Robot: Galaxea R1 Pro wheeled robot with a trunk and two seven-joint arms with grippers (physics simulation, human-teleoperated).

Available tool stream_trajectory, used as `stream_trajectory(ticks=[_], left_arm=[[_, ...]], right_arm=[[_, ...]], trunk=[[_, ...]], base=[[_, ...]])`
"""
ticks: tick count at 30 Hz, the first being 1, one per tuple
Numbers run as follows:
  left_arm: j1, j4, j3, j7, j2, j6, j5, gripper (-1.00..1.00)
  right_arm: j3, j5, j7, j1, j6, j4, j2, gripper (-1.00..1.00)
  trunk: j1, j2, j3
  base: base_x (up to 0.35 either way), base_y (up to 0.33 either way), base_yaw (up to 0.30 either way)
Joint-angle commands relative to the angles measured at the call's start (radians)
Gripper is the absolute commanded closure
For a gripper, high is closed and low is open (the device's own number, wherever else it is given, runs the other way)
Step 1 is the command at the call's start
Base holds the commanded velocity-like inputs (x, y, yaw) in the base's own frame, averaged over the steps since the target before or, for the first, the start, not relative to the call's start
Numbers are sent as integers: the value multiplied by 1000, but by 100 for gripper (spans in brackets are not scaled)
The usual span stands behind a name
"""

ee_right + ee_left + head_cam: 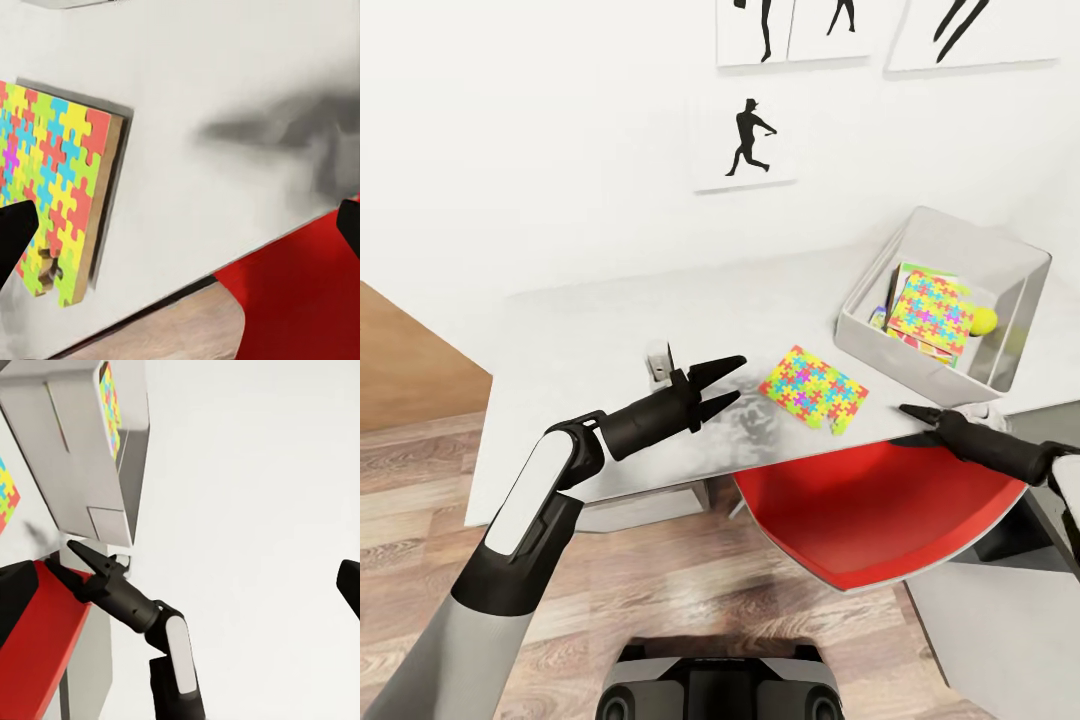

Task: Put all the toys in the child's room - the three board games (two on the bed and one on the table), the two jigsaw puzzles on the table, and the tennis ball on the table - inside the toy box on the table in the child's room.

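Robot base (718,688) at 6 o'clock in head view, red chair (870,520) just above it, tucked under the table (610,330). Left claw (726,384) over the table, jaws spread, empty. One puzzle (814,388) flat on the table at 3 o'clock of it. Right claw (908,410) at the table edge, can't tell its state. Toy box (880,345) at 2 o'clock holds the second puzzle (930,312), tennis ball (985,320) and game boxes beneath.
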Motion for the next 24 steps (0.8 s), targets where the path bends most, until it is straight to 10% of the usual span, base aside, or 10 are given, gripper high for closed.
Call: stream_trajectory(ticks=[1,6,24], left_arm=[[-1,-1,-1,9,1,1,10,-100],[-4,-1,-3,9,0,1,10,-100],[-10,2,-25,12,0,2,10,-100]], right_arm=[[-1,10,10,-1,4,1,1,-100],[24,28,-37,-35,-53,63,45,-100],[60,66,-60,-77,-81,115,82,-100]], trunk=[[0,-2,-1],[0,-2,-1],[0,-2,-1]], base=[[0,0,1],[0,0,0],[0,0,0]])
